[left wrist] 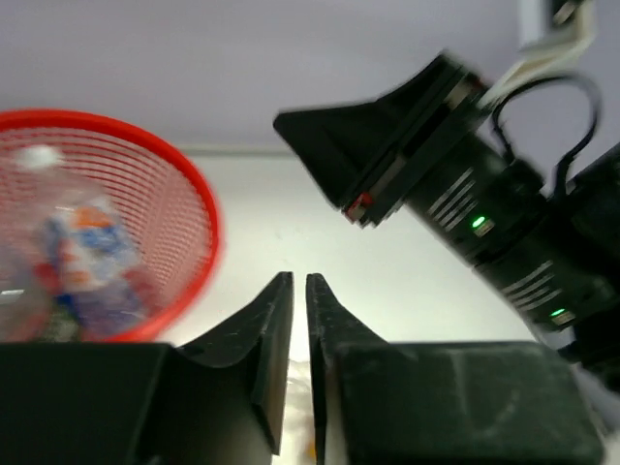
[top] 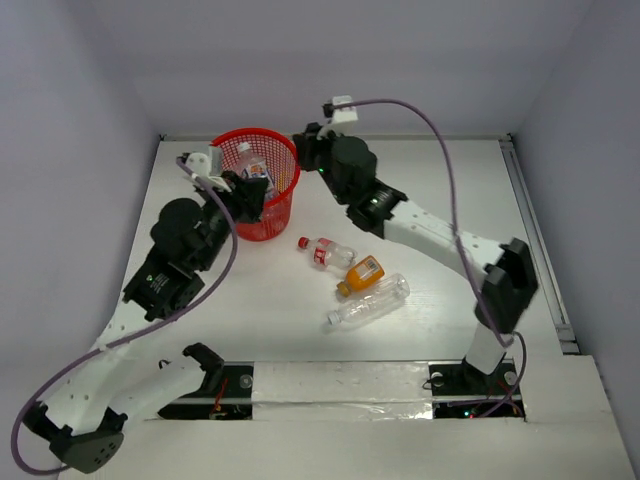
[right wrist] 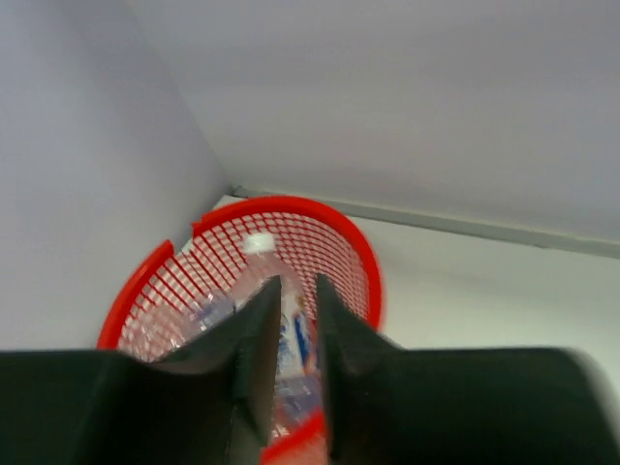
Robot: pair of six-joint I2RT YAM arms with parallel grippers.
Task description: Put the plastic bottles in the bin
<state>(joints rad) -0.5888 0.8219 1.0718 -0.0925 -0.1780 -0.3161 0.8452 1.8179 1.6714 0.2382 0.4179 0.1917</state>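
The red mesh bin (top: 268,226) stands at the back left and holds plastic bottles, one with a white cap (top: 246,153). Three more lie on the table: a red-labelled one (top: 327,252), an orange one (top: 360,275) and a clear one (top: 368,302). My left gripper (top: 247,196) is over the bin's front wall; in the left wrist view it (left wrist: 298,281) is shut and empty, with the bin (left wrist: 199,208) to its left. My right gripper (top: 303,147) hovers at the bin's right rim. Its jaws (right wrist: 295,283) stand a narrow gap apart, empty, above the bin (right wrist: 370,266) and a bottle (right wrist: 260,247).
Grey walls close in the table at the back and on both sides. A metal rail (top: 535,230) runs along the right edge. The right arm's wrist (left wrist: 455,184) looms close above and to the right of my left gripper. Both arm bases sit at the near edge.
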